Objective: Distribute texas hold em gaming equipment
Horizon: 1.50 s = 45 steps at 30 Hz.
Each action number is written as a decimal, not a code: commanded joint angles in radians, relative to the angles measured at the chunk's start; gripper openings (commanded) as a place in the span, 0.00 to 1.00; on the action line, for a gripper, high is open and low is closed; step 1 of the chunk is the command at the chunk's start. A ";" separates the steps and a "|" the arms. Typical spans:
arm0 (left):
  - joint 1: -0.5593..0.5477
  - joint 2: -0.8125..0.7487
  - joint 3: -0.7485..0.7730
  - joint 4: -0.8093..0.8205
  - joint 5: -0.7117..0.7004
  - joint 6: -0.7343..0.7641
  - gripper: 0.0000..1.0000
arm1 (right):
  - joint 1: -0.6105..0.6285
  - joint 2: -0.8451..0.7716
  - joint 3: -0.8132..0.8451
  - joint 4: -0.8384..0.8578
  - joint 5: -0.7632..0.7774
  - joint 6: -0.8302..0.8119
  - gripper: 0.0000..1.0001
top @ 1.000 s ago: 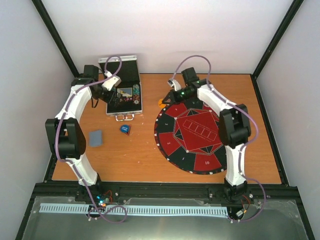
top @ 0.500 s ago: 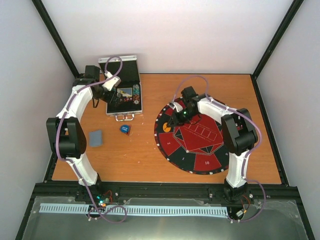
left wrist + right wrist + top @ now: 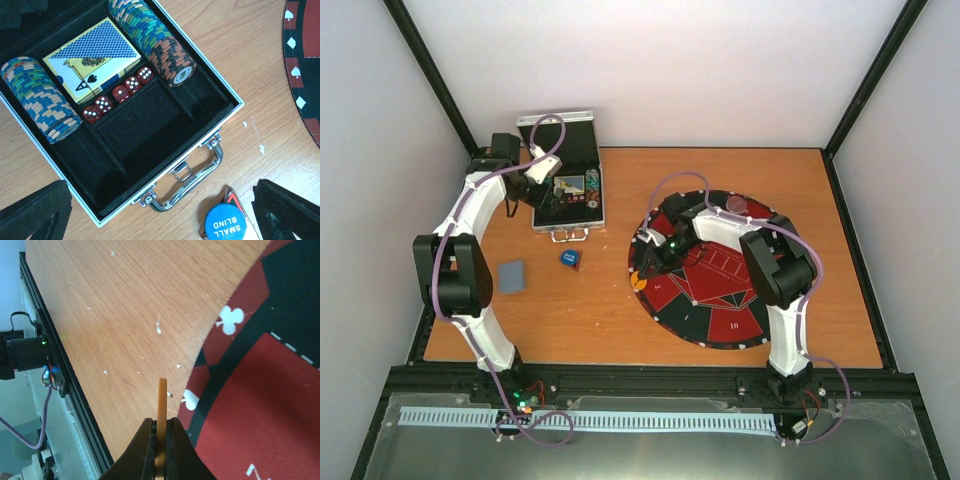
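Observation:
The open metal case holds two rows of poker chips, a boxed card deck and red dice. My left gripper hangs open and empty above the case's handle; it also shows in the top view. A blue "SMALL BLIND" disc lies on the table by the handle, and in the top view. My right gripper is shut on an orange disc held edge-up over the left rim of the round felt mat. A grey-blue card stack lies at the left.
A single pinkish chip lies near the mat's far edge. The case's lid stands open towards the back wall. Black frame rails run along the near edge and walls close in three sides.
My right gripper has carried the orange disc from the mat's far left rim towards the near left rim. The left arm has hardly moved.

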 commanded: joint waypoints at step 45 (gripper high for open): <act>-0.117 -0.064 -0.240 -0.104 -0.055 0.045 0.85 | -0.004 -0.022 0.050 -0.023 0.118 -0.026 0.03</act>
